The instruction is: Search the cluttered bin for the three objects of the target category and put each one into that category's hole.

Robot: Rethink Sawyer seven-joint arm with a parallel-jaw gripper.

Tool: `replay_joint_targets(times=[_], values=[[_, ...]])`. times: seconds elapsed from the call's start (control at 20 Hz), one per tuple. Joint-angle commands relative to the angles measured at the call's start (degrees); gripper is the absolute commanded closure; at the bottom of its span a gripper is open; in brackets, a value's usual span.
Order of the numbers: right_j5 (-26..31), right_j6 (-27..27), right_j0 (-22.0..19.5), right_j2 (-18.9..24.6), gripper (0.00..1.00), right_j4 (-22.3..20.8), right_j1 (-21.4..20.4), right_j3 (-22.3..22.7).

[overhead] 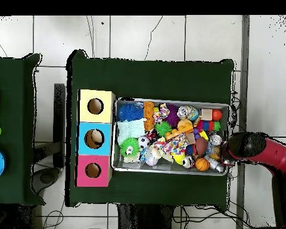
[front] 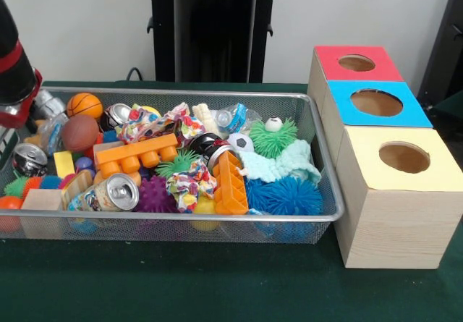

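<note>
The wire mesh bin (front: pixel 329 192) is full of mixed toys. It also shows in the overhead view (overhead: pixel 171 170). A small yellow toy (front: pixel 205 206) lies low at the front, half hidden under an upright orange block (front: pixel 230 184). Another bit of yellow (front: pixel 148 110) peeks out at the back beside a can. I cannot tell whether either is an animal. My red and black arm (front: pixel 13 76) reaches down at the bin's left end. In the overhead view the arm (overhead: pixel 252 148) covers the bin's right end. The gripper is hidden below it.
Three wooden boxes with holes stand right of the bin: red top (front: pixel 383 65), blue top (front: pixel 409 112), yellow top (front: pixel 434 174). The bin also holds spiky balls (front: pixel 293 195), cans (front: pixel 116 192), an orange block (front: pixel 137 155), a basketball (front: pixel 85 105) and patterned cloth (front: pixel 187 184).
</note>
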Motion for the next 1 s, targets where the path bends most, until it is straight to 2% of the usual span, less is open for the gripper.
replay_joint_targets(times=[0.05,0.2,0.55,0.65,1.0], values=[[3.3,-1.7,-1.9,5.4,1.00,2.0,-0.1,9.1],[2.2,0.1,-1.1,5.7,1.00,2.4,-1.8,11.4],[2.5,4.5,2.3,5.8,1.00,4.7,-13.3,18.8],[1.5,6.2,2.1,7.3,1.00,7.2,-14.5,20.7],[-4.1,7.3,3.0,9.6,1.00,10.7,-17.9,25.3]])
